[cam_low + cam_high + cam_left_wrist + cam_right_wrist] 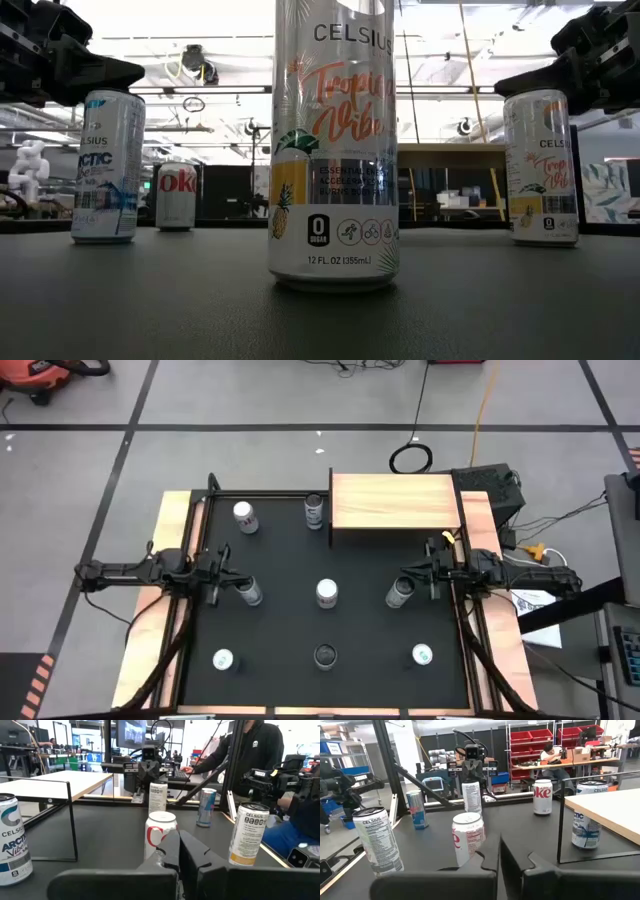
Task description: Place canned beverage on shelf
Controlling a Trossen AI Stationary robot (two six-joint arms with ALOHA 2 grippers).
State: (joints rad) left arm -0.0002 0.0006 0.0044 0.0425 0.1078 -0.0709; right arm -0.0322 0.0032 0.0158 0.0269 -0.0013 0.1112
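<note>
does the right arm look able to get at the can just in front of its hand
Probably yes. In the high view the right hand sits beside the can with bare black mat between them and no other can in the way. Its fingers are shut, so they would need to open first.

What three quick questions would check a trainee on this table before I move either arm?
1. True or false: a can already stands on the shelf.
2. How many cans stand on the black mat? A six, B eight, C ten.
3. Fill in: the left gripper and the right gripper are both ____ and hold nothing.

Key: 1 false; 2 B; 3 shut.
</note>
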